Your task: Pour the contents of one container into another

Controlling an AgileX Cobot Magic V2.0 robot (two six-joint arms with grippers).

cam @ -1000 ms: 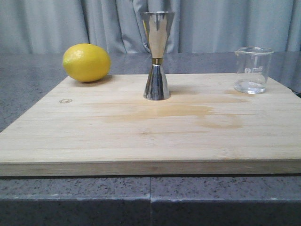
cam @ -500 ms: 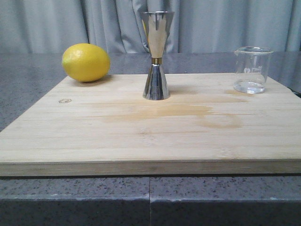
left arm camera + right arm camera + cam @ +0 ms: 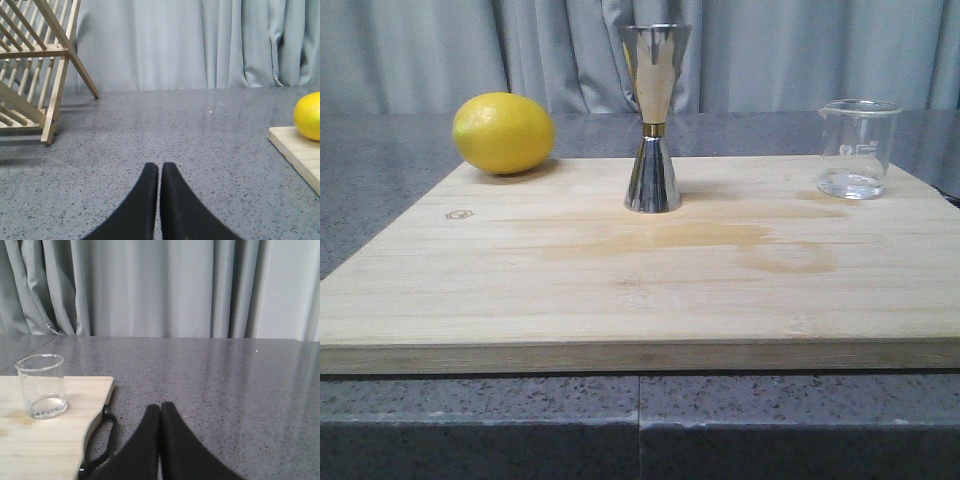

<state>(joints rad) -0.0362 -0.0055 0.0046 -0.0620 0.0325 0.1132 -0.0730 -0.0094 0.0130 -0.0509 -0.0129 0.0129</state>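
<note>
A small clear glass beaker (image 3: 858, 148) stands at the far right of the wooden board (image 3: 640, 280); the right wrist view shows the same beaker (image 3: 42, 386) upright near the board's edge. The tall steel jigger (image 3: 653, 118) with a gold band at its waist stands upright at the board's middle back. Neither arm appears in the front view. My left gripper (image 3: 159, 166) is shut and empty over the grey counter, left of the board. My right gripper (image 3: 160, 405) is shut and empty over the counter, right of the board and apart from the beaker.
A yellow lemon (image 3: 504, 132) lies at the board's far left corner, and the left wrist view shows the lemon (image 3: 308, 116) there too. A wooden dish rack (image 3: 35, 70) stands on the counter further left. A black handle (image 3: 102, 442) hangs off the board's right edge. Grey curtains close the back.
</note>
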